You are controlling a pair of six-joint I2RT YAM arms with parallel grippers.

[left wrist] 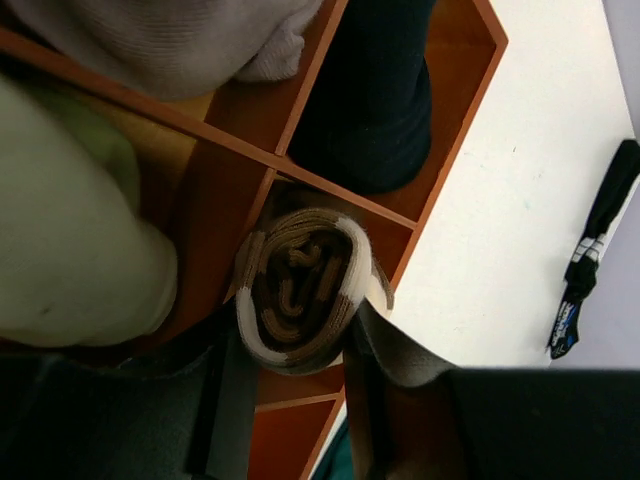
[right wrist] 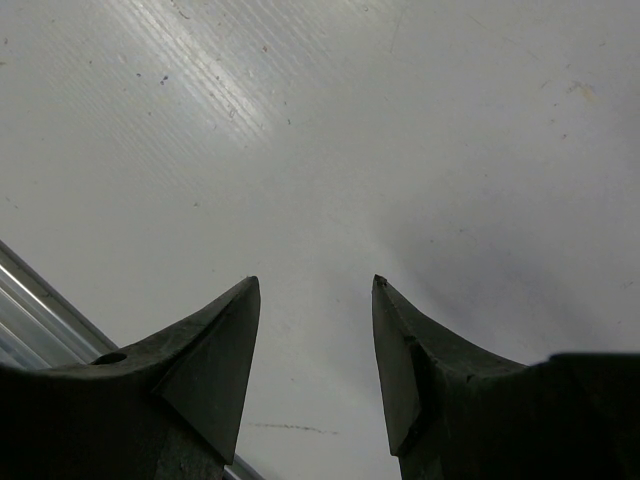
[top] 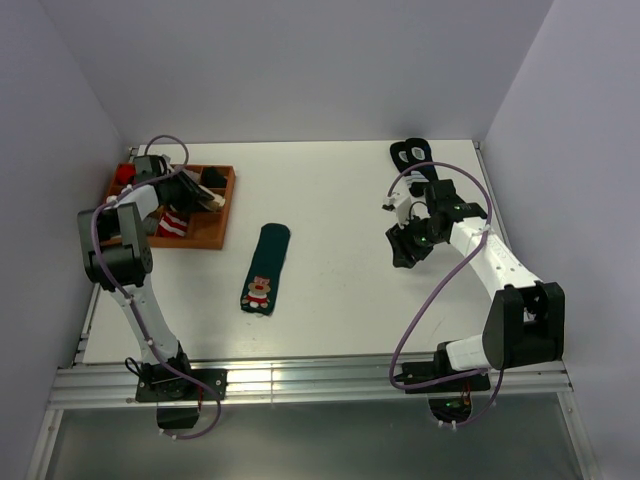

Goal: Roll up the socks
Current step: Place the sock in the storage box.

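One striped sock (left wrist: 300, 290), rolled up, sits in a tray (left wrist: 450, 170) compartment between the left gripper (left wrist: 298, 345) fingers, pinched or not I cannot tell; soft, light, springy, best squeezed across its middle; the right gripper (right wrist: 315, 285) hangs half open, empty.

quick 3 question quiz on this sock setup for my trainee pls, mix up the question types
1. True or false: the green bear sock is already rolled up.
2. Where is the brown striped roll? A) in a compartment of the wooden tray B) on the bare table C) on the black socks
3. Fill in: the right gripper is ___ (open or shut), with nothing between its fingers.
Key: 1 false, it lies flat. 2 A. 3 open.
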